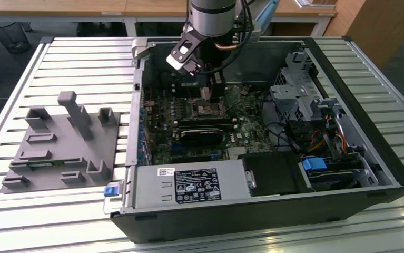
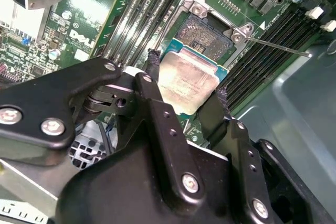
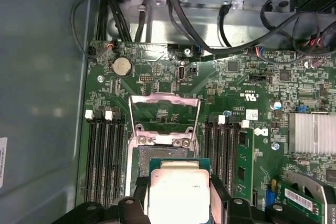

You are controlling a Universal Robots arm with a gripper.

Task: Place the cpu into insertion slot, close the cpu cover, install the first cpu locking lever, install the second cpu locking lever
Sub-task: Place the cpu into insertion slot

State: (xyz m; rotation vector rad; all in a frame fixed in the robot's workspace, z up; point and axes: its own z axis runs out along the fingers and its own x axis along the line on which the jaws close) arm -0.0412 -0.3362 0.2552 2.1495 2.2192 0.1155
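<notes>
Exterior view: my gripper (image 1: pixel 212 90) hangs inside the open PC case (image 1: pixel 370 158), at 12 o'clock from the black block (image 1: pixel 203 132) on the board.

Second wrist view: fingers (image 2: pixel 151 85) are part-closed, pinching the cpu (image 2: pixel 186 80) by opposite edges. The chip is held over the bare insertion slot (image 2: pixel 206 31), not yet seated.

First wrist view: cpu cover (image 3: pixel 164 98) stands raised.

My read: step 1 underway; cover and both levers left.

arm (image 1: pixel 214 16) vert., hand (image 2: pixel 187 76) pinching cpu (image 3: pixel 178 195)
</notes>
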